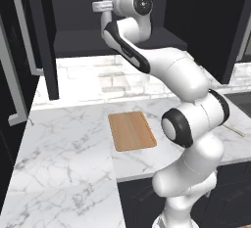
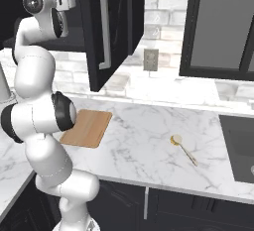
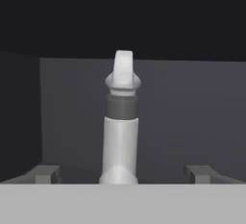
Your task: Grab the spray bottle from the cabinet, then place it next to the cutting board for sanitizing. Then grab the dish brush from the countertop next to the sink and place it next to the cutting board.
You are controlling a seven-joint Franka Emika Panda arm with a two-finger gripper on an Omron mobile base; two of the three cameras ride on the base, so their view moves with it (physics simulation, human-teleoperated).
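cutting board (image 1: 132, 130): matt wood | countertop (image 1: 63, 144): veined marble

You were in a kitchen: marble countertop (image 2: 149, 141) and sink (image 2: 240, 148) lay below the gripper (image 3: 122, 179), brick backsplash (image 1: 117, 78) beneath the dark cabinet (image 1: 46, 36) it faced.

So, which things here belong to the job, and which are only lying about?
For the job:
spray bottle
cabinet
cutting board
dish brush
countertop
sink
gripper, open

Lying about:
wall outlet
brick wall
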